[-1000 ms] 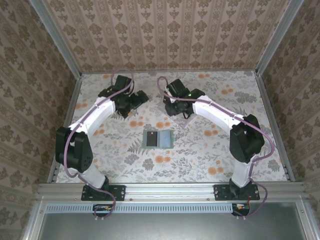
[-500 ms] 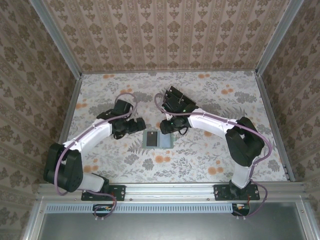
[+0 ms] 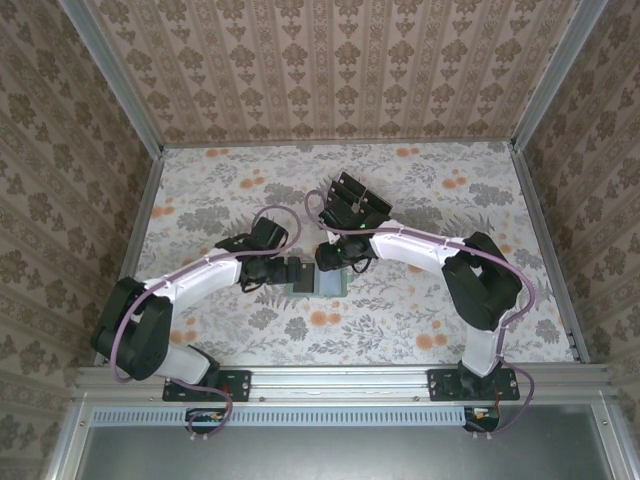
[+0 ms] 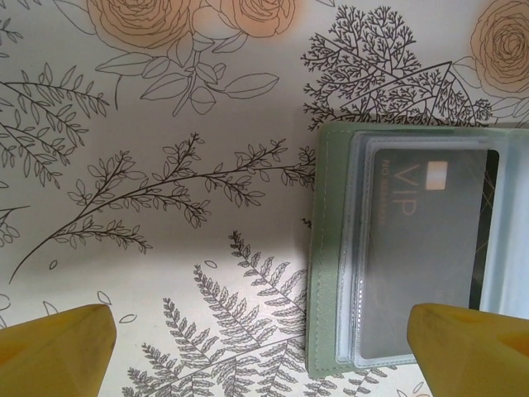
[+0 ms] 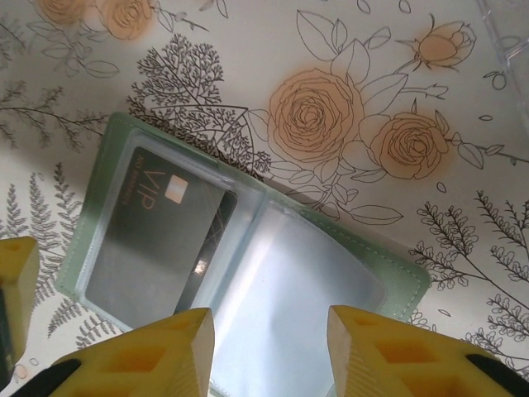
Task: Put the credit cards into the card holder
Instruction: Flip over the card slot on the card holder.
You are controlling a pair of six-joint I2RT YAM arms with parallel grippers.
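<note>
Hovering over the open card holder (image 5: 91, 207), the right gripper (image 5: 269, 351) has jaws part-spread with nothing between them. Left gripper (image 4: 264, 343) gapes wide at the holder's outer edge. One credit card (image 5: 157, 231) sits in a sleeve; neighbouring sleeve bare. Best to pin the green border and keep the sleeve mouths unblocked.

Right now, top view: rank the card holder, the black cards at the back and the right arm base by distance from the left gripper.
From the left gripper:
1. card holder, at its fingertips, mid-table.
2. black cards, farther back, to the right.
3. right arm base, near edge, far right.
</note>
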